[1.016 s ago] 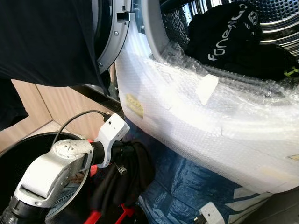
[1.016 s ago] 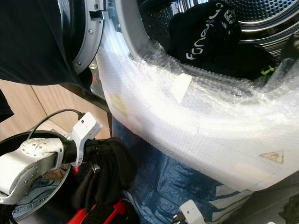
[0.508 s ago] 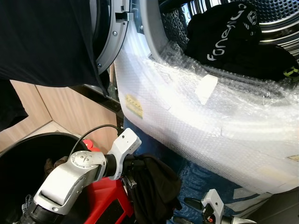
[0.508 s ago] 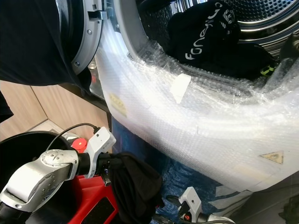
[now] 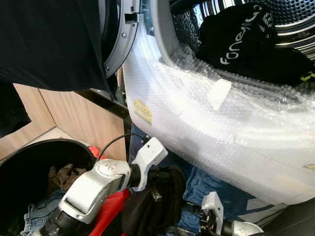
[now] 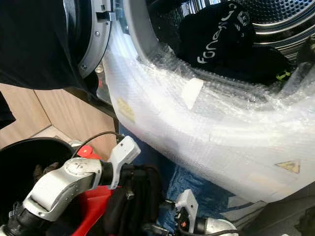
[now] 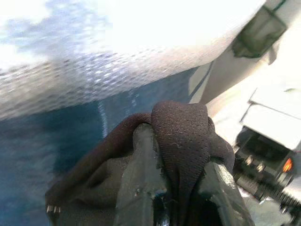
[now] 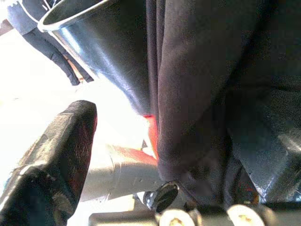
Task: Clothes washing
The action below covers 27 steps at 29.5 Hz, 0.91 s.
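- The left gripper (image 7: 181, 197) had shifted from beside the black bin (image 5: 19, 162) toward the washing machine front (image 5: 206, 132).
- Its fingers were clamped on a dark knit garment (image 7: 181, 127), bunched and hanging below the drum opening.
- The right gripper (image 8: 141, 155) was open beside the garment.

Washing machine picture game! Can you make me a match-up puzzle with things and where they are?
Things:
1. black top with white letters
2. dark garment
3. bubble wrap
4. brown and denim clothes

Places:
A. in the black bucket
B. inside the drum
C. pinched in the left tool
D. over the washer's front

Pairs: 1-B, 2-C, 3-D, 4-A
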### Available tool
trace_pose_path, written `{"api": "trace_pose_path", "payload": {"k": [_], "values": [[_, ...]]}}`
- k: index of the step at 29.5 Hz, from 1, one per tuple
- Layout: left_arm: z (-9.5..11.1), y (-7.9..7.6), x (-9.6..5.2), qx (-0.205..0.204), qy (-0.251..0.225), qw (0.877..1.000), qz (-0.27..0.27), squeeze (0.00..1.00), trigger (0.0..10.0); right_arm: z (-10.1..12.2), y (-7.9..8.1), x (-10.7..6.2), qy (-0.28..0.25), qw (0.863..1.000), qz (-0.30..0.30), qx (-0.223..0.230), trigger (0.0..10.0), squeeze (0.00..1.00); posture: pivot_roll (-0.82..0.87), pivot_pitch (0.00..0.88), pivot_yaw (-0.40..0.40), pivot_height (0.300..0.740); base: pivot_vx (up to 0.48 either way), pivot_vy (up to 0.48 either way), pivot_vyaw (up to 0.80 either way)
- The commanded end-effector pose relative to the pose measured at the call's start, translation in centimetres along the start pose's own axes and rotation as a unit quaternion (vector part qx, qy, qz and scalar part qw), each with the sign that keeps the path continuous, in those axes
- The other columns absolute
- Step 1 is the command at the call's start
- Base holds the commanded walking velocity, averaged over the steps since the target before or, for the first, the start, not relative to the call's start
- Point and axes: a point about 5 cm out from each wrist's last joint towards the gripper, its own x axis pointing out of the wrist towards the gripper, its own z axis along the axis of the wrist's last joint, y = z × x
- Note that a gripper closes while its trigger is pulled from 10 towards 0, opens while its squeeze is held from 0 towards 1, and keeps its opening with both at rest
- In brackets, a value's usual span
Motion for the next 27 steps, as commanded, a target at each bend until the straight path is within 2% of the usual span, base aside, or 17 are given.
{"api": "trace_pose_path", "payload": {"k": [1, 6, 11, 21, 23, 27], "values": [[0.7, -0.1, 0.4, 0.015, -0.010, 1.000, 0.001, 0.00, 0.0, 0.4, -0.1, 0.3, 0.002, 1.000, -0.002, -0.005, 10.0, 0.00, 0.12, 0.093, -0.071, 0.740, 0.000, 0.000, 0.00], [1.3, -0.5, 1.1, 0.016, -0.021, 1.000, -0.007, 0.00, 0.0, 0.9, -0.3, 1.5, 0.000, 1.000, -0.020, -0.011, 10.0, 0.00, 0.13, 0.102, -0.070, 0.740, 0.000, 0.000, 0.00], [2.6, -0.5, 1.6, 0.025, -0.038, 0.999, -0.010, 0.00, 0.0, 1.2, -1.1, 3.1, -0.003, 0.997, -0.074, -0.018, 10.0, 0.00, 0.13, 0.106, -0.066, 0.740, 0.000, 0.000, 0.00], [3.8, -0.3, 1.5, 0.033, -0.053, 0.998, -0.004, 0.00, 0.0, 1.5, -1.9, 4.2, -0.006, 0.989, -0.149, -0.020, 10.0, 0.00, 0.13, 0.105, -0.065, 0.740, 0.000, 0.000, 0.00], [4.0, -0.2, 1.5, 0.033, -0.055, 0.998, 0.000, 0.00, 0.0, 1.6, -2.6, 4.3, -0.008, 0.981, -0.194, -0.019, 10.0, 0.00, 0.13, 0.104, -0.064, 0.740, 0.000, 0.000, 0.00], [4.2, 0.0, 1.4, 0.030, -0.059, 0.998, 0.004, 0.00, 0.0, 2.9, -4.4, 4.1, -0.062, 0.951, -0.303, 0.020, 10.0, 0.00, 0.12, 0.101, -0.059, 0.740, 0.000, 0.000, 0.00]]}}
